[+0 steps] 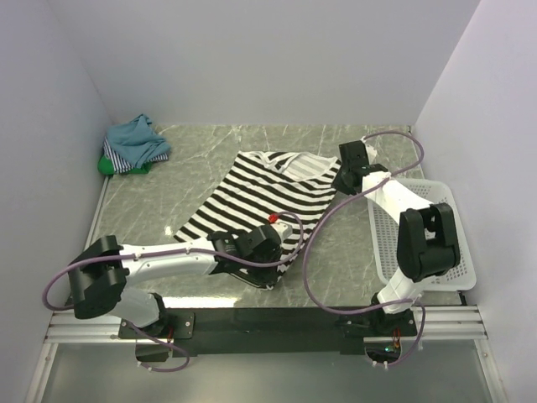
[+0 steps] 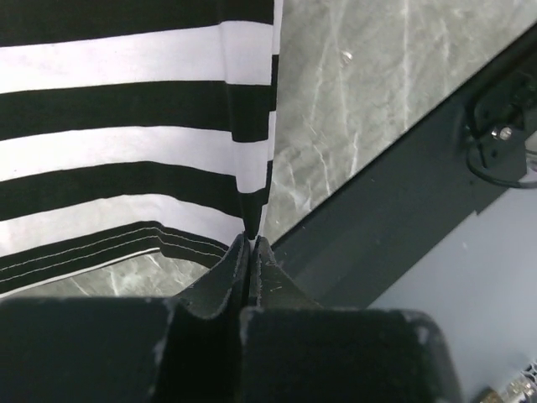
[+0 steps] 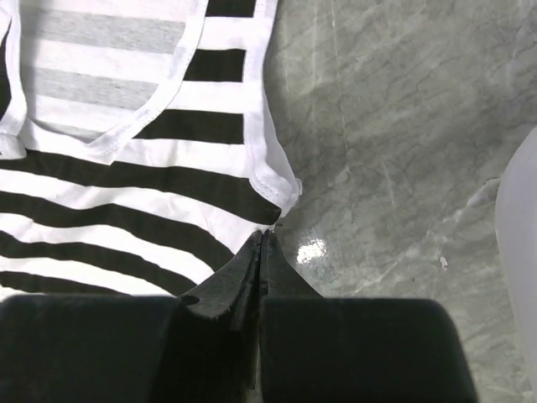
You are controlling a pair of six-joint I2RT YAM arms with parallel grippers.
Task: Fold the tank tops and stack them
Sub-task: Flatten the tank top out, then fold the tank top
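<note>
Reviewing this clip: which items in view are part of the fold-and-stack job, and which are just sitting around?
Part of the job:
- black-and-white striped tank top, spread on the table, pinched at its edges by the left claw and right claw
- heap of teal, thin-striped and green tops, back left corner

Just lying about:
- white lattice basket, on the right

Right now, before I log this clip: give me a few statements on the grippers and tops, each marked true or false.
1. The left gripper is shut on the striped top. True.
2. The right gripper is open. False: it is shut on the striped top's edge.
3. The striped top lies in the basket. False: it lies spread on the table, beside the basket.
4. Other tops are piled at the far left corner. True.
</note>
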